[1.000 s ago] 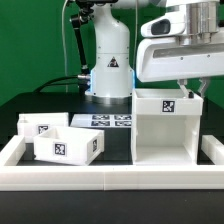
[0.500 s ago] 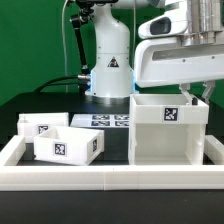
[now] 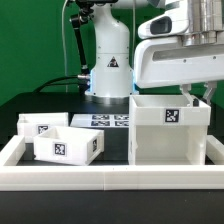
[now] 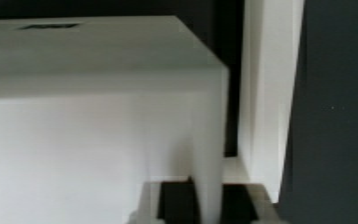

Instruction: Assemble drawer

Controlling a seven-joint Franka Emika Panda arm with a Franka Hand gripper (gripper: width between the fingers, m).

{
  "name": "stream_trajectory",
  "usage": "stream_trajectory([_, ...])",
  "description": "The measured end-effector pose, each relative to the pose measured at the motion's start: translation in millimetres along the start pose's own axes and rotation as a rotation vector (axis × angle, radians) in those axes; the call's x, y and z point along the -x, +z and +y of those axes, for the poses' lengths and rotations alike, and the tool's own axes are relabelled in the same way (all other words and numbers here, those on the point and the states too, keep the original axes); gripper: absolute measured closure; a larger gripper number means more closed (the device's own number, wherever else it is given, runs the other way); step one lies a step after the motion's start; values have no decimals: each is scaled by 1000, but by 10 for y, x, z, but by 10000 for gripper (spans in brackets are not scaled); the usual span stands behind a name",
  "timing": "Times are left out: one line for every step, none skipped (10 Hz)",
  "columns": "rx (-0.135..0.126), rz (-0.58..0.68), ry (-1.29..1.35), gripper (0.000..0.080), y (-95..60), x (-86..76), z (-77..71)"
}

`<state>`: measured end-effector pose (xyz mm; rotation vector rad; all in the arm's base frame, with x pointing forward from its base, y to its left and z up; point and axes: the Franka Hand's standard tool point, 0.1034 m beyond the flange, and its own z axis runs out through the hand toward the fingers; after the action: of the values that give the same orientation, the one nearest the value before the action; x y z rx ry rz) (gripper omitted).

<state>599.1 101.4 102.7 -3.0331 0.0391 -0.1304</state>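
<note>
The tall white drawer housing (image 3: 165,140) stands at the exterior view's right, open at the top, with a square tag on its front. My gripper (image 3: 192,96) is at its upper right corner, shut on the thin right wall. In the wrist view the wall's edge (image 4: 210,150) runs between my two dark fingers (image 4: 179,205), and my gripper (image 4: 211,205) clamps it. Two small open-top drawer boxes, one behind (image 3: 42,126) and one in front (image 3: 68,147), sit together at the exterior view's left, each with a tag.
A low white border rail (image 3: 110,178) frames the black table at the front and sides. The marker board (image 3: 108,120) lies flat behind the boxes. The arm's white base (image 3: 108,60) stands at the back centre.
The housing has shifted with my gripper towards the front rail and slightly to the exterior view's right since one second ago. It has held still for the last half second. The boxes have not moved.
</note>
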Motion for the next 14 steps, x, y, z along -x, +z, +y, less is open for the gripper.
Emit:
stream_trajectory([0,0,11,758,0,0,-2])
stream_trajectory([0,0,15,758,0,0,-6])
stream_trajectory([-1,1,32,758,-1,0,-9])
stream_trajectory([-2,2,99,758,-1,-1,-24])
stream_trajectory([-5,12,210,758,11,-11,-48])
stream_trajectory([-8,19,317,758,9,-17,-70])
stream_trajectory([-7,23,473,758,-5,-24,-80])
stream_trajectory([-7,25,561,758,-11,-33,-80])
stream_trajectory([-14,24,625,758,-20,-61,-62])
stream_trajectory([-22,26,683,758,-29,-95,-35])
stream_trajectory([-29,25,701,758,-25,-100,-24])
stream_trajectory([-38,22,784,758,-34,-100,-55])
stream_trajectory([-42,20,832,758,-36,-100,-66])
stream_trajectory([-45,18,886,758,-35,-100,-62])
